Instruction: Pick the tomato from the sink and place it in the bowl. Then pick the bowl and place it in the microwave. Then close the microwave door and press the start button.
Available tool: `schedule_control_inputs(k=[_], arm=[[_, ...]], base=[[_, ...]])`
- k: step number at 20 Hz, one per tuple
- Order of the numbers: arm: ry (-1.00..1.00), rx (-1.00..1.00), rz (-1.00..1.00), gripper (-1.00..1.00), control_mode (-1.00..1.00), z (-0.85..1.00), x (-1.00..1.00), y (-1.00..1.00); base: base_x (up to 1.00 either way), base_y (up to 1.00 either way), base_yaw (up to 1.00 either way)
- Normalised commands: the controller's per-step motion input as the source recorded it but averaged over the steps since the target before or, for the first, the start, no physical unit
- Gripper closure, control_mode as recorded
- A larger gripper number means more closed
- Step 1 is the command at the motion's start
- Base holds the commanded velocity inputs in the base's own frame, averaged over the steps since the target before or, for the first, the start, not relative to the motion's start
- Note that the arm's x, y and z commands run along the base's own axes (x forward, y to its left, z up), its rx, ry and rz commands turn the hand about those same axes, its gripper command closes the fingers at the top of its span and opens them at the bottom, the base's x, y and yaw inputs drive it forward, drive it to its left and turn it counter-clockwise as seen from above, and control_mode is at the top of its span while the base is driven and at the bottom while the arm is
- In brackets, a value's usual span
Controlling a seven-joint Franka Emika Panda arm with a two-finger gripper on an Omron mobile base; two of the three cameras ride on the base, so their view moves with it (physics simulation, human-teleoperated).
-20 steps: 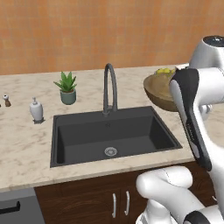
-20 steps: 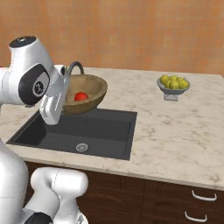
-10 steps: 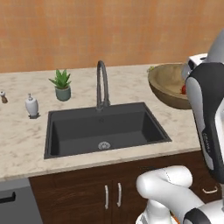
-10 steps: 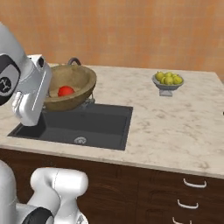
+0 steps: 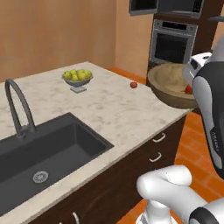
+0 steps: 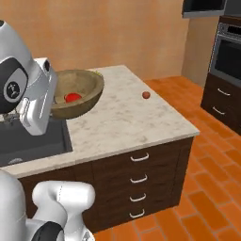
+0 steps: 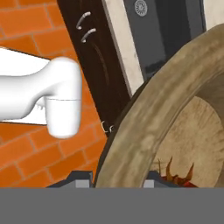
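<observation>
The tan wooden bowl (image 5: pixel 170 83) hangs in the air over the counter, with the red tomato (image 5: pixel 188 89) inside it. My gripper (image 7: pixel 116 180) is shut on the bowl's rim (image 7: pixel 131 131), one fingertip on each side. The hand view looks along the rim and catches the tomato (image 7: pixel 183 183) with its stalk at the bottom. From the right base view the bowl (image 6: pixel 80 89) with the tomato (image 6: pixel 72 97) sits just right of my white hand. The black sink (image 5: pixel 48 148) lies at the lower left. The microwave (image 5: pixel 177 6) shows its dark lower edge above the oven.
A grey footed bowl of yellow fruit (image 5: pixel 77 76) and a small red fruit (image 5: pixel 134 85) rest on the marble counter (image 5: pixel 113 109). A steel wall oven (image 5: pixel 173 43) stands beyond the counter's end. Drawers (image 6: pixel 136 179) front the counter, with orange brick floor (image 6: pixel 202 150) to the right.
The whole picture has swung: the base has turned right, from facing the sink toward the counter's end and the oven. The bowl with the tomato stays in my gripper.
</observation>
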Motion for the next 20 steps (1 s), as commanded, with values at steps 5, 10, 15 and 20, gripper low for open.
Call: schedule_control_inputs(k=[5,10,15,20], arm=[[0.00,0.00,0.00,1.00,1.00,0.00,0.00,0.00],[0.00,0.00,0.00,1.00,1.00,0.00,0.00,0.00],[0.00,0.00,0.00,1.00,1.00,0.00,0.00,0.00],[0.00,0.00,0.00,1.00,1.00,0.00,0.00,0.00]], base=[[0.23,-0.21,-0.73],[0.62,-0.85,-0.32],[0.68,-1.00,-0.29],[0.57,-1.00,-0.25]])
